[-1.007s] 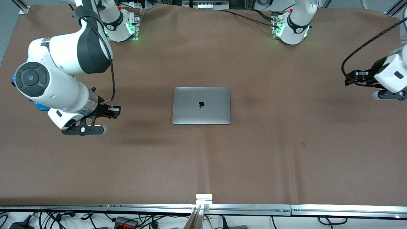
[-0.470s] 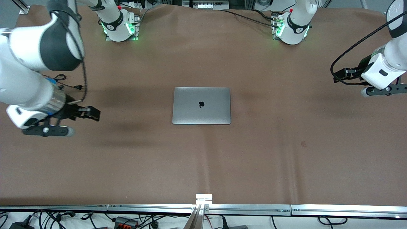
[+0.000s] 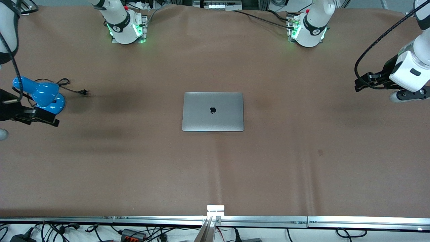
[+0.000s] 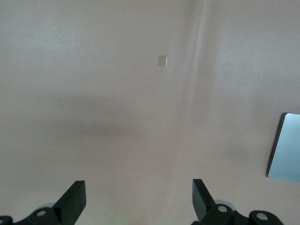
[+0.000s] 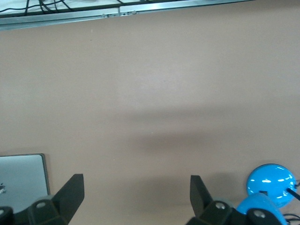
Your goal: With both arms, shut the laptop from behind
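Note:
The space-grey laptop (image 3: 213, 111) lies shut and flat in the middle of the brown table, its dark logo facing up. A corner of it shows in the left wrist view (image 4: 285, 152) and in the right wrist view (image 5: 23, 173). My left gripper (image 4: 139, 187) is open and empty, up over bare table at the left arm's end, well away from the laptop; it also shows in the front view (image 3: 408, 95). My right gripper (image 5: 136, 183) is open and empty, over the right arm's end of the table beside the blue lamp, mostly cut off by the front view's edge.
A blue desk lamp (image 3: 43, 95) with a black cord and plug (image 3: 72, 88) lies at the right arm's end; it also shows in the right wrist view (image 5: 269, 185). A small dark mark (image 3: 320, 152) is on the table cover. A metal rail (image 3: 215, 220) runs along the near edge.
My right arm has swung away from the laptop toward its end of the table, nearly out of the front view, uncovering the blue lamp. My left arm has shifted only slightly. The laptop has not moved.

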`<state>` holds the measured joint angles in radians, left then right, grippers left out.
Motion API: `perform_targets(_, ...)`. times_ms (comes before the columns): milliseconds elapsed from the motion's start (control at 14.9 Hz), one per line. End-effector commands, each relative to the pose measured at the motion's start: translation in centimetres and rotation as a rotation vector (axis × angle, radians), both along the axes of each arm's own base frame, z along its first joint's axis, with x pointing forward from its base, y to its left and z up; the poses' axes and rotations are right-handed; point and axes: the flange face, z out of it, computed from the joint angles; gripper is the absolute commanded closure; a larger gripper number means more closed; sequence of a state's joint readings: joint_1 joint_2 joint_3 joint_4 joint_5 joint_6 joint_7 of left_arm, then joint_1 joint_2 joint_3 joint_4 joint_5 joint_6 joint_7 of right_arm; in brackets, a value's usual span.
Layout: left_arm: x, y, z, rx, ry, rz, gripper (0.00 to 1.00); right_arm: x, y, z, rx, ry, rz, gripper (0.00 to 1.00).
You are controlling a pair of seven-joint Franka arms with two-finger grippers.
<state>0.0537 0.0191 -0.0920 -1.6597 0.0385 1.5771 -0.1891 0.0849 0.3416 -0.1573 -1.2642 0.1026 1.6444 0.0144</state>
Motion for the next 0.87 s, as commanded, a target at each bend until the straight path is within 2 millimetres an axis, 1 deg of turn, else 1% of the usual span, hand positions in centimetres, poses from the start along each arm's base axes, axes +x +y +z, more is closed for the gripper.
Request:
perform_targets(0,0.5,0.1,0.4,-0.011,0.001,0.013,0.00,-1.9,0.3,0.2,-0.012,-0.027,0.041,0.00)
perform_targets(201,0.5,-0.2,0.6,-0.011,-0.003,0.007,0.00,-3.0,0.5,0.1,-0.024,-0.027,0.063,0.00)
perform_targets(336,0.5,-0.1,0.6,-0.011,-0.003,0.007,0.00,-3.9,0.5,0.5,-0.023,-0.012,0.066,0.00)
perform_targets(470,0.5,-0.4,0.7,-0.011,-0.005,0.002,0.00,-6.1,0.5,-0.1,-0.018,0.011,0.065,0.00)
perform_targets(604,0.4,-0.1,0.7,-0.011,-0.002,0.007,0.00,-8.2,0.3,-0.4,-0.042,0.008,0.067,0.00)
perform_targets(738,0.4,-0.1,0.6,-0.011,0.001,0.009,0.00,-9.8,0.2,-0.6,-0.060,0.008,0.072,0.00)
perform_targets(805,0.4,-0.1,0.7,-0.011,0.000,0.007,0.00,-10.1,0.2,-0.6,-0.061,0.009,0.074,0.00)
